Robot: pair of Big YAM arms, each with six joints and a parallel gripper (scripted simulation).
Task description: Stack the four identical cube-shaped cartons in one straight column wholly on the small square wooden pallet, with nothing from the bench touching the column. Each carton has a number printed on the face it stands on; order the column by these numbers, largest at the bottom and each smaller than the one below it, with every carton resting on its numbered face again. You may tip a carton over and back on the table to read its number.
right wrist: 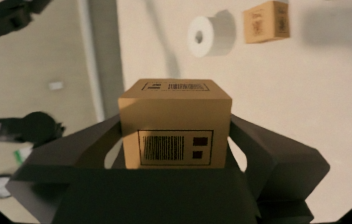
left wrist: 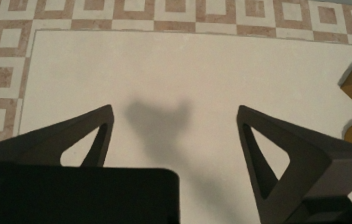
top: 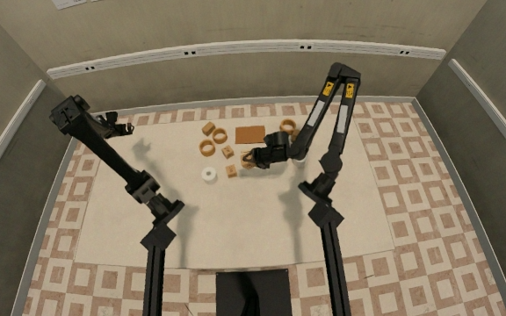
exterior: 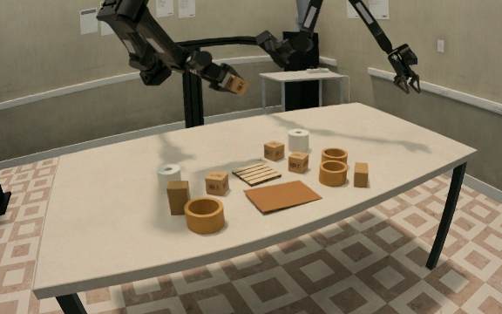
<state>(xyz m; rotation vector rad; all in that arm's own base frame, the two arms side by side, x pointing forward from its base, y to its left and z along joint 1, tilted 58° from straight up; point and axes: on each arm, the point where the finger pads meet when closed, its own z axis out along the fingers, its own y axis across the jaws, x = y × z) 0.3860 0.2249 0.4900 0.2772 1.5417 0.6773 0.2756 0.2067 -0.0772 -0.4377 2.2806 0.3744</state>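
Observation:
My right gripper (top: 249, 157) (exterior: 232, 81) (right wrist: 175, 112) is shut on a cube carton (exterior: 238, 85) (right wrist: 177, 112), held high above the table. Barcode labels show on two of its faces; no number is readable. Two cartons (top: 231, 171) (top: 227, 152) stand close together, also seen in the exterior view (exterior: 274, 151) (exterior: 298, 162). Another carton (exterior: 217, 183) stands apart, across the slatted pallet (exterior: 256, 174), which bears nothing. In the top view, my right arm hides that carton and most of the pallet. My left gripper (top: 130, 128) (exterior: 410, 87) (left wrist: 175, 111) is open and empty, high over the table's far side.
A flat brown sheet (top: 249, 134) (exterior: 282, 197) lies beside the pallet. White rolls (exterior: 298, 141) (exterior: 169, 175), orange rings (exterior: 205, 221) (exterior: 333, 176) and taller brown blocks (exterior: 178, 198) (exterior: 361, 175) stand around the cartons. One orange ring is partly behind another.

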